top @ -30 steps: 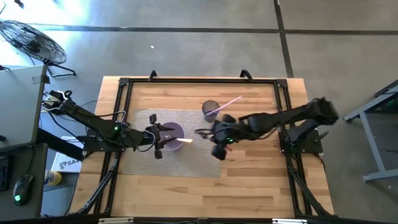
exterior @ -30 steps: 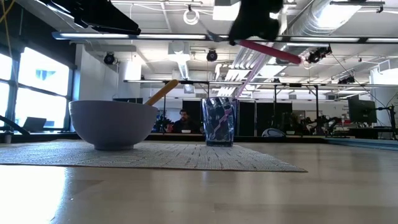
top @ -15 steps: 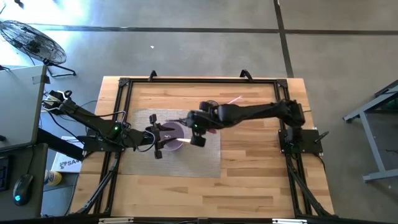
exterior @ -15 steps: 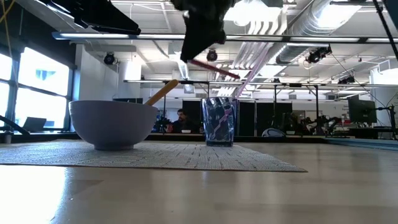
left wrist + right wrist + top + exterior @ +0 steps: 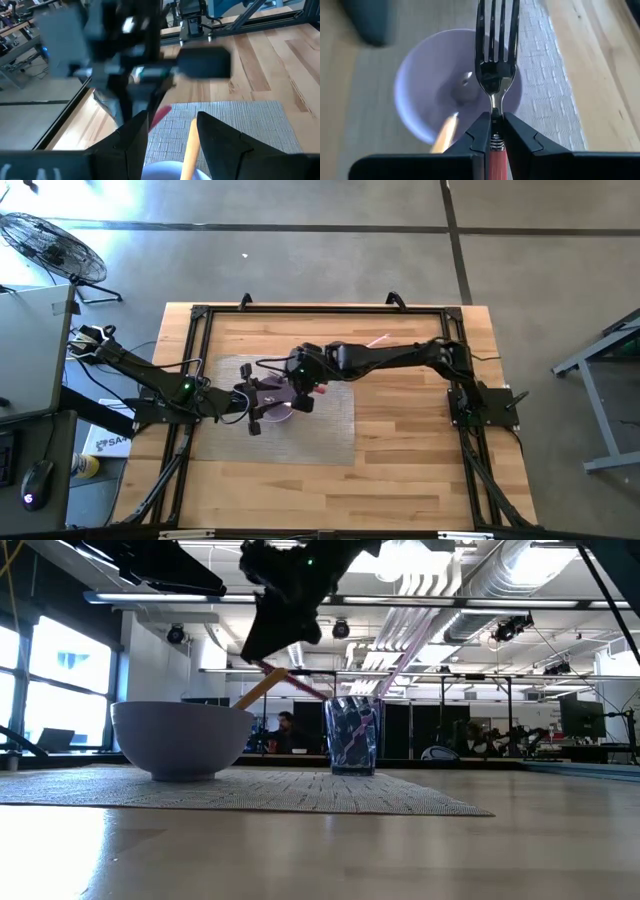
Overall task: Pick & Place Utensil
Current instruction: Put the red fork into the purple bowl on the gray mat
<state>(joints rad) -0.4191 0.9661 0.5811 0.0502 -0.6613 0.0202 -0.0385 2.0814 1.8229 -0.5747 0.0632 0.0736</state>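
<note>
Fork (image 5: 495, 55), pink-handled with 4 tines, is clamped between the fingers of the right gripper (image 5: 492, 131), which we see closed on its neck; the tines hang above the lavender bowl (image 5: 422, 90). We note a wooden utensil (image 5: 444, 134) leaning inside that bowl, its handle past the rim. The bowl sits on the grey woven mat (image 5: 330, 420), with the glass cup (image 5: 351, 736) beside it on the same mat. The left gripper (image 5: 170, 137) hovers at the bowl's opposite edge, fingers parted and holding nothing. We see bare mat at the bowl's near side, and open wooden table (image 5: 400, 470) beyond the mat edges, inside the black frame (image 5: 320, 311).
</note>
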